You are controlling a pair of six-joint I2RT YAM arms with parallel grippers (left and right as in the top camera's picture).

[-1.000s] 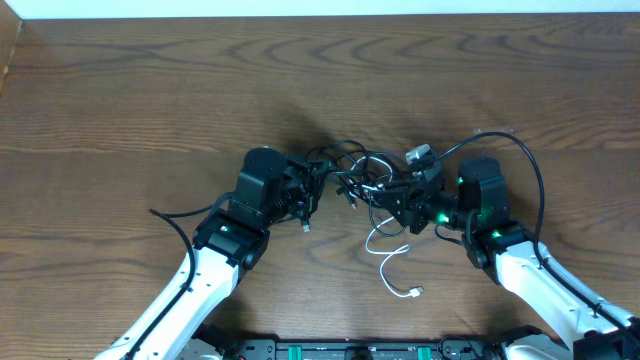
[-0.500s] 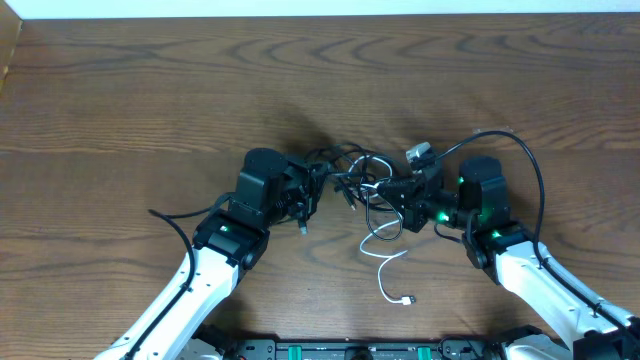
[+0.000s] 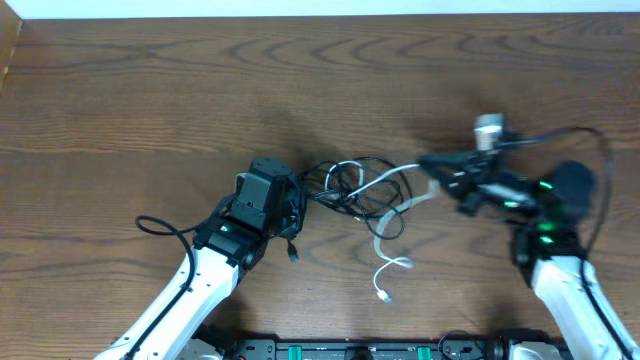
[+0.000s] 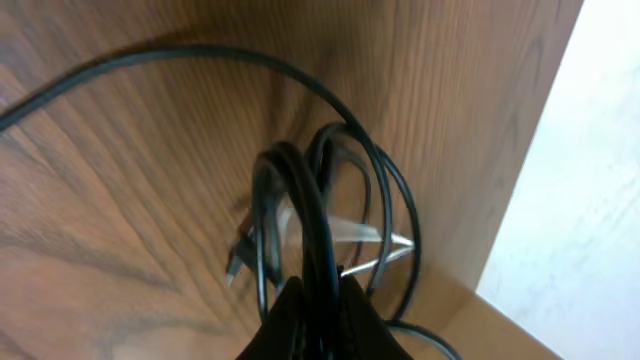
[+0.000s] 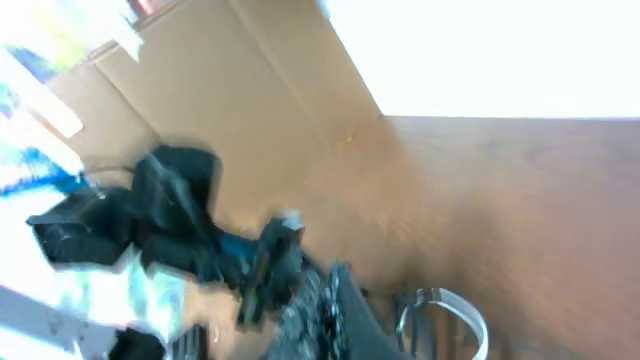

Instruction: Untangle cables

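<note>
The cables (image 3: 352,186) lie as a tangle of black loops in the middle of the table. One white cable (image 3: 385,262) trails toward the front edge, its plug end lying on the wood. My left gripper (image 3: 300,196) is at the tangle's left side, shut on black cables (image 4: 300,200) that run straight out between its jaws (image 4: 320,312). My right gripper (image 3: 428,164) is out to the right of the tangle, shut, with a white strand stretched taut from the bunch to its tips. The right wrist view is blurred and shows a white loop (image 5: 470,315) beside the gripper (image 5: 340,305).
The left arm's own thick black cable (image 3: 160,222) curls above the table at the left. The right arm's cable (image 3: 565,135) arcs over its wrist. A cardboard edge (image 3: 8,45) sits at the far left corner. The table's far edge runs along the top.
My right gripper closed on the white cable and swung right and back, drawing it out taut. The white tail slid left and the tangle stretched. The left arm shifted slightly.
</note>
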